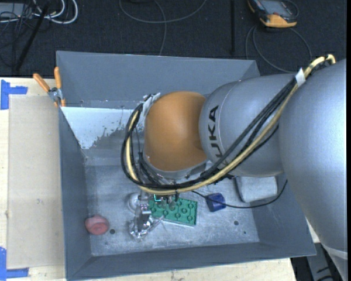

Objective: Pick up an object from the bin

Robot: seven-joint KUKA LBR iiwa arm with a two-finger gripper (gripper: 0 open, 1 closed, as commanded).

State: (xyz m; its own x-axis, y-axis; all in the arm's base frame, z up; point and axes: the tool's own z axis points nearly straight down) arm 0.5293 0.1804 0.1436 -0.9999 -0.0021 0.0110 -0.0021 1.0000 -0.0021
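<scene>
Just left of the flat green studded plastic plate, the metal gripper hung low over the grey metal bin floor; whether it was apart or together, I could not tell. A small blue plastic piece lay right of the plate, a round pink lump well left.

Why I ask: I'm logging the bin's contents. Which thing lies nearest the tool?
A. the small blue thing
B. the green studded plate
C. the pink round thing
B: the green studded plate lies right beside the tool, while the pink round thing sits apart to the view's left and the small blue thing lies beyond the plate.
</scene>
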